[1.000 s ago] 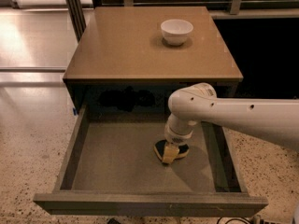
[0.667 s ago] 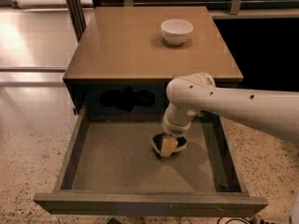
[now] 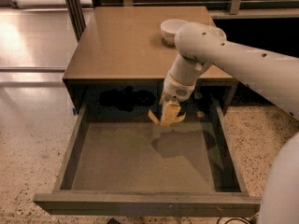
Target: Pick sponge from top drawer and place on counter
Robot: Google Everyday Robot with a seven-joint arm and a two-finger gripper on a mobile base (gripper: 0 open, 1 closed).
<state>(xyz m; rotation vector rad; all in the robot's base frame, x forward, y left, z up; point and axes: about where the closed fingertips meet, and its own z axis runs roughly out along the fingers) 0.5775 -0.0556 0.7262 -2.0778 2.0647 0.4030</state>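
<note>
The pincer (image 3: 170,110) grips the small yellow-foam sponge (image 3: 166,117) above the shallow grey top drawer (image 3: 121,167) — sponge dangling lengthwise, smooth brown bench top (image 3: 121,45) just behind and higher.

Gripper (image 3: 168,111), apparently with sponge (image 3: 178,119), above drawer (image 3: 131,164)

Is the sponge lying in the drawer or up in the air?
In the air: the tool, above the open top drawer, holds the sponge clear of its floor.
</note>
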